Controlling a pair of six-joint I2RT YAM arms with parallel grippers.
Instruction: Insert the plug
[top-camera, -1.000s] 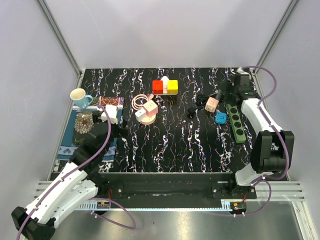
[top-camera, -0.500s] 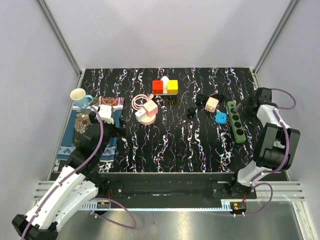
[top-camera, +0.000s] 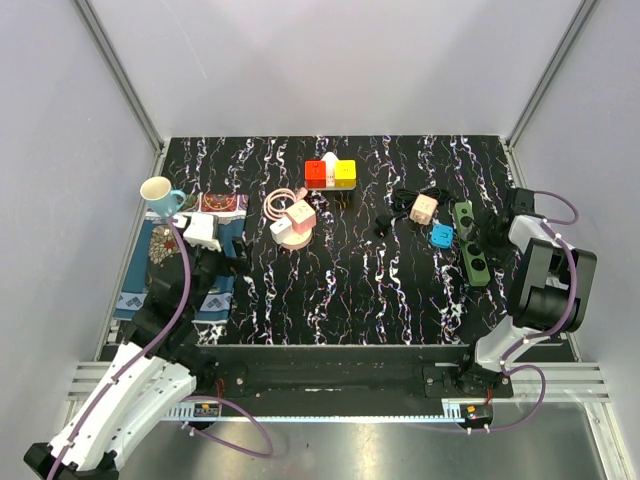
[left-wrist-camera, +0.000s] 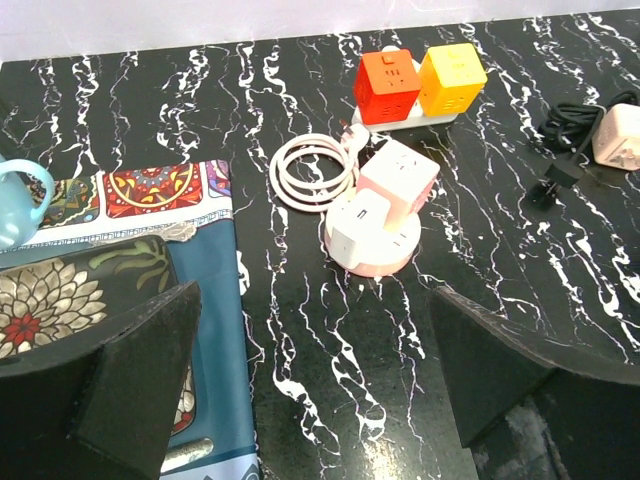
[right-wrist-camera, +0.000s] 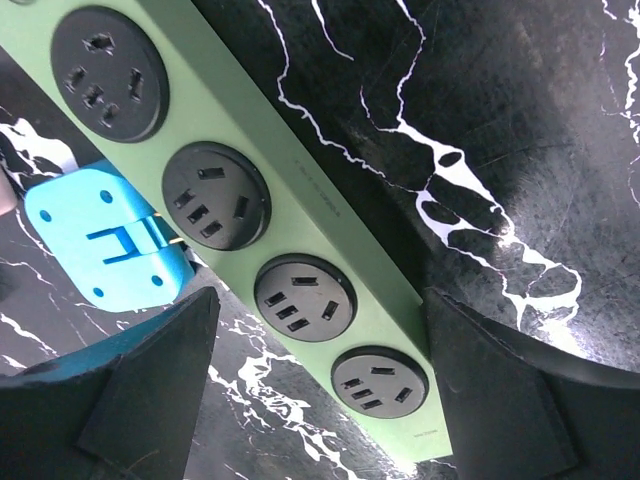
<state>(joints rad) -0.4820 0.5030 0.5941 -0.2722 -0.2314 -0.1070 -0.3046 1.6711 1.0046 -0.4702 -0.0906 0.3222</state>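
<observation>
Black plug (top-camera: 382, 226): loose on table (top-camera: 340, 290), apart from green strip (top-camera: 472, 243); light, stiff body, floppy cord; pinch body sides.
Right gripper (right-wrist-camera: 318, 300): spread over green strip, empty.
Left gripper (left-wrist-camera: 315, 310): spread, empty.

My black marbled table (top-camera: 340, 290) is carrying everything. A green power strip (right-wrist-camera: 280, 190) is lying flat along its right side, a blue adapter (top-camera: 441, 236) sitting just beside it. Further left I am seeing a pink cube (top-camera: 423, 208) trailing a black cable, a red-and-yellow socket block (top-camera: 331, 173), a round pink-and-white socket (top-camera: 291, 225) beside its coiled cord, and a patterned cloth (left-wrist-camera: 160, 190) at the left edge.
</observation>
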